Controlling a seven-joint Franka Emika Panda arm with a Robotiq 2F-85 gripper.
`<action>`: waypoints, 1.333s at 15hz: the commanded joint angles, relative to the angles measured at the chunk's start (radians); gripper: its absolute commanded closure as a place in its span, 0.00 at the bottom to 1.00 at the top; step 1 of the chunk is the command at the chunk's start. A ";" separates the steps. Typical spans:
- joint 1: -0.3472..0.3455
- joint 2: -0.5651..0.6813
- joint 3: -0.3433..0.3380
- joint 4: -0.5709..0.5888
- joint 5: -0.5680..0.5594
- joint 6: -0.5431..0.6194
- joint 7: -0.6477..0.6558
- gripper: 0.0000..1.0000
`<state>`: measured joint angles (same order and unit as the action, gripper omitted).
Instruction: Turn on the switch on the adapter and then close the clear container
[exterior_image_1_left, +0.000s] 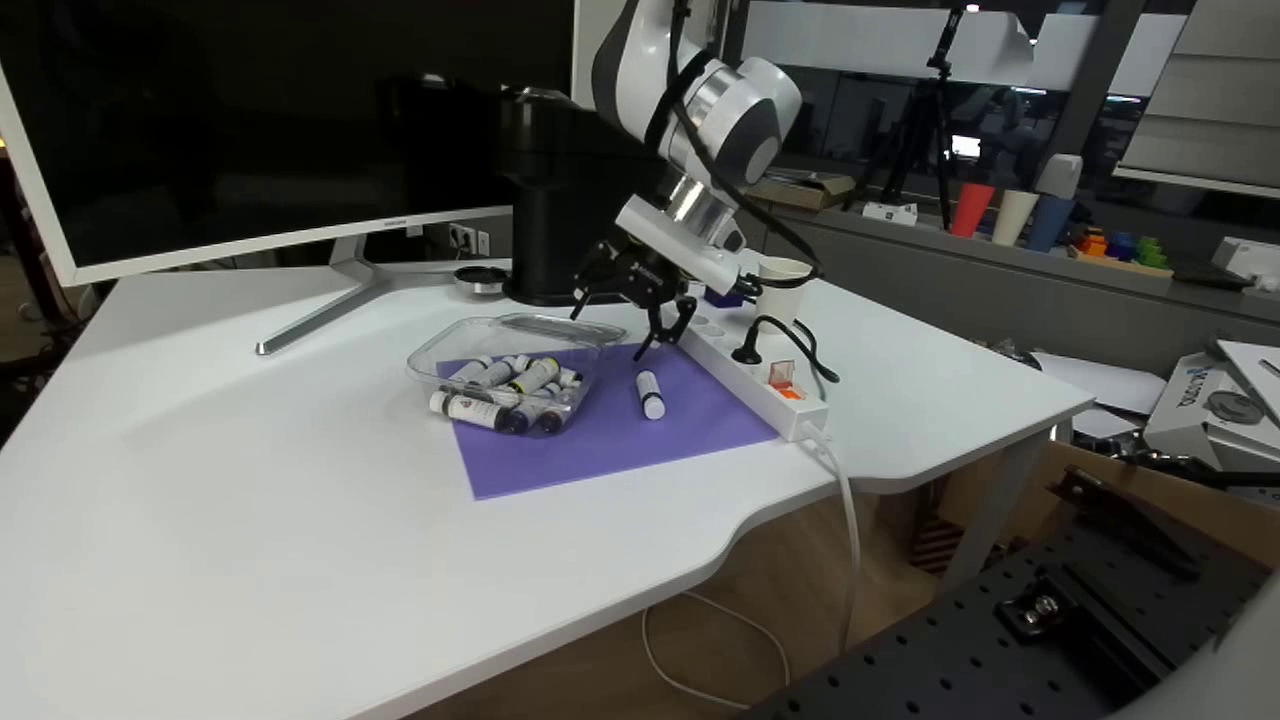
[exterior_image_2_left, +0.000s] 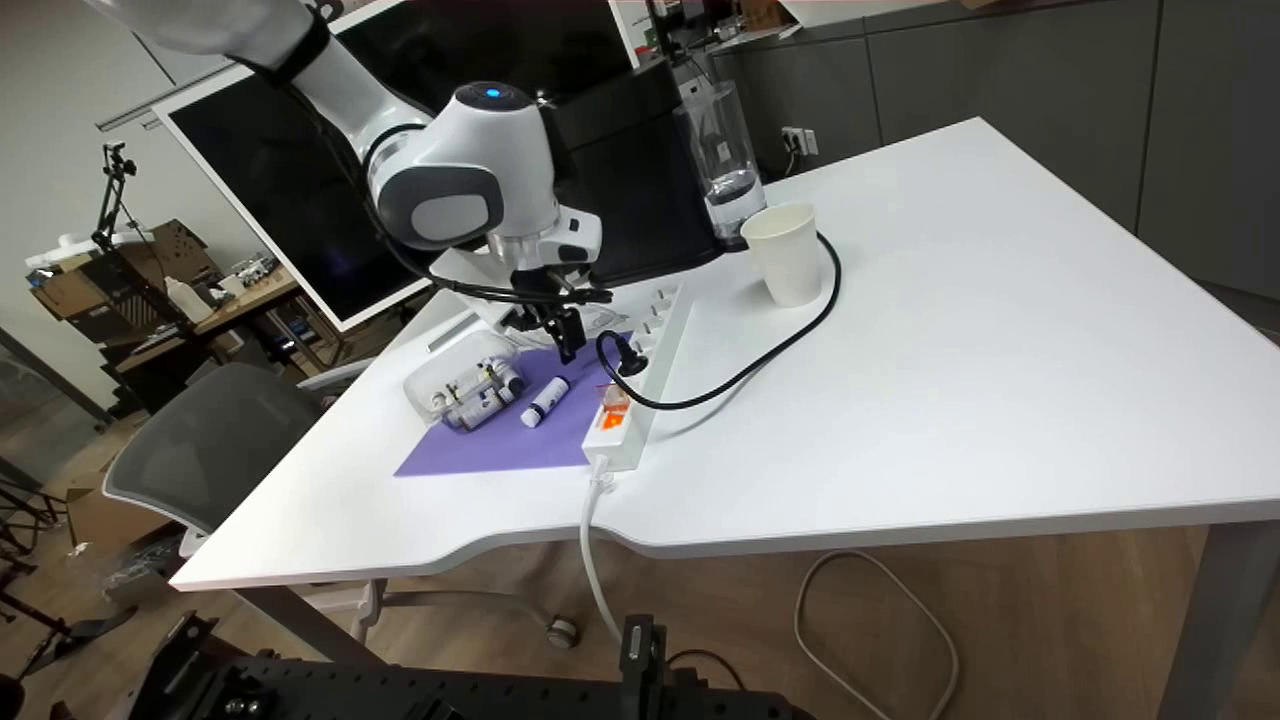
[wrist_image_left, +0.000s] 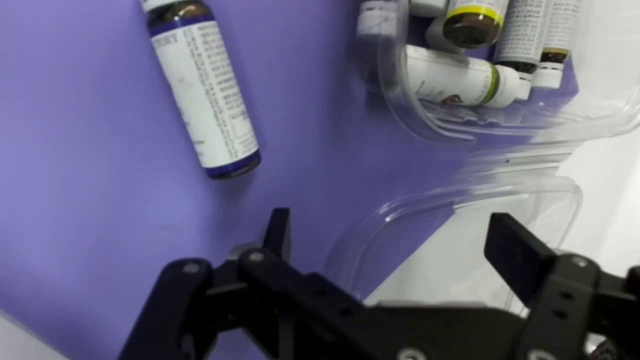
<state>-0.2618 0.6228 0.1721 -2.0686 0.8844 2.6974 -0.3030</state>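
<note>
Dark windows (exterior_image_1_left: 850, 122) and a large monitor (exterior_image_1_left: 260, 120) back a white desk (exterior_image_1_left: 230, 500) as a robot arm (exterior_image_1_left: 690, 110) bends down over it, wrist tilted, its gripper (wrist_image_left: 387, 220) angled downward with the fingers (wrist_image_left: 517, 255) spread wide. In the wrist view, the folded-back lid (wrist_image_left: 440, 255) of the clear container (exterior_image_2_left: 435, 378) shows between them; contact cannot be judged. The container, open and holding a pile of small bottles (wrist_image_left: 450, 75), sits partly on a purple mat (exterior_image_1_left: 560, 465), between the desk's back edge and the notch in its front edge. Along one side of the mat runs the white adapter (exterior_image_1_left: 750, 385), its orange-red switch (exterior_image_1_left: 790, 394) at the end nearest that notch. A loose bottle (exterior_image_1_left: 650, 394) lies on the mat between adapter and container, and a black plug (exterior_image_2_left: 630, 360) rises from the adapter, its cable (exterior_image_2_left: 690, 404) curving past a cup (exterior_image_2_left: 785, 260). A tall black box (exterior_image_1_left: 545, 200) stands toward the back edge, beyond the gripper.
</note>
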 joint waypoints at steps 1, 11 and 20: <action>-0.057 0.028 0.057 0.048 0.138 -0.015 -0.146 0.00; -0.184 0.091 0.157 0.100 0.322 -0.058 -0.394 0.00; -0.052 0.110 -0.067 0.170 0.615 -0.396 -0.683 0.00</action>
<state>-0.3526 0.7240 0.1717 -1.9332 1.4344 2.3983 -0.9143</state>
